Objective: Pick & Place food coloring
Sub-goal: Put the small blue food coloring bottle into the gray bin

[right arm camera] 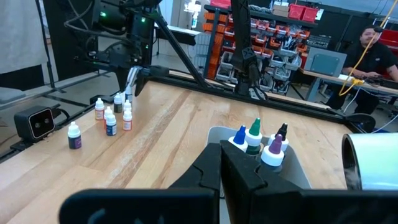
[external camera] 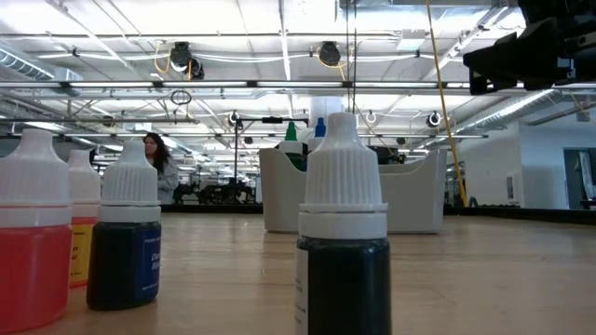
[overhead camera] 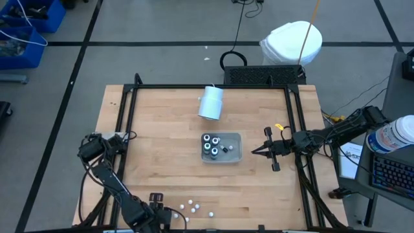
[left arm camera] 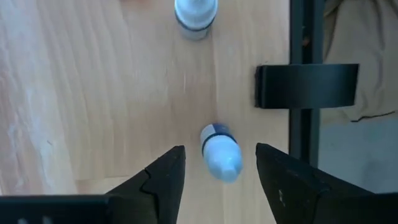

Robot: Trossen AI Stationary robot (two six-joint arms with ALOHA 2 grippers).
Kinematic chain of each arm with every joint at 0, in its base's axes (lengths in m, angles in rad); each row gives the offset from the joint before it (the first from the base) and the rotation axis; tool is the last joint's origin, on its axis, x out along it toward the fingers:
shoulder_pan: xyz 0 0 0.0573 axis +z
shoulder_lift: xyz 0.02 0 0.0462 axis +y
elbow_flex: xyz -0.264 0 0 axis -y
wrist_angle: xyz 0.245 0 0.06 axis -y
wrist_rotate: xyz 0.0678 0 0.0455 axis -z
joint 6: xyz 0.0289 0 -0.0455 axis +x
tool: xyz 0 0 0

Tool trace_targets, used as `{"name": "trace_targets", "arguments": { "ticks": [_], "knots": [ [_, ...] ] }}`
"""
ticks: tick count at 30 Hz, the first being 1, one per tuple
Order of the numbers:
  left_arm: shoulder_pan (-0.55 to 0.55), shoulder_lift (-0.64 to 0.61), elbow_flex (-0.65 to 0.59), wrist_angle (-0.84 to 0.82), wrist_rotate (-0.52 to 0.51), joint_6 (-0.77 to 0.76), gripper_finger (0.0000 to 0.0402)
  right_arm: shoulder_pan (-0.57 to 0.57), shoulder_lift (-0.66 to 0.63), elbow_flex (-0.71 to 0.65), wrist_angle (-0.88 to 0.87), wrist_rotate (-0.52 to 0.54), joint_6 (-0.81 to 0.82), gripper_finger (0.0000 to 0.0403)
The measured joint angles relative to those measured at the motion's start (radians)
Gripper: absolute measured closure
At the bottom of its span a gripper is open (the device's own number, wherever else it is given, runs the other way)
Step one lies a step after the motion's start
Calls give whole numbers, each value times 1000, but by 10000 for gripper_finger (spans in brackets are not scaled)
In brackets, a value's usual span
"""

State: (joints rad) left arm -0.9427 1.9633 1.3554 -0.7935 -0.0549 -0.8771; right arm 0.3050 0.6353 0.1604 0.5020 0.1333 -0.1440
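Low view frames are filled by tiny food coloring bottles with ribbed white caps standing on the pale wooden table: a near-black bottle is seen closest, a dark blue one and a red one to its side, with an orange-yellow one partly hidden between those two. Behind them the pale grey-blue rectangular tray is seen, green and blue bottle tips showing above its wall.

At the table's near edge, in the high view, a loose cluster of white-capped bottles is seen, and the left gripper is held just beside it. In the left wrist view its dark fingers are spread apart, with a small dark-ringed bottle standing upright on the wood between them; no contact with either finger is shown. Another capped bottle stands farther on.

At the table's middle, the tray is seen to hold several bottles, grouped toward one end. Blue, green, black and purple tips are shown in the right wrist view.

The right gripper is held just beside the tray, its fingers pressed together with nothing between them.

Farther back, a pale blue-white cylinder lies on its side.
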Motion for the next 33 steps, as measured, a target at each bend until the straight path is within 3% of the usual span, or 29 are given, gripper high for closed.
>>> {"name": "trace_targets", "arguments": {
  "ticks": [12, 33],
  "knots": [
    [6, 0, -17, 43, 57, -27, 199, 0, 0, 0, -6, 0, 0, 403],
    [34, 0, -16, 40, 51, -26, 201, 0, 0, 0, -6, 0, -2, 403]
  ]
}}
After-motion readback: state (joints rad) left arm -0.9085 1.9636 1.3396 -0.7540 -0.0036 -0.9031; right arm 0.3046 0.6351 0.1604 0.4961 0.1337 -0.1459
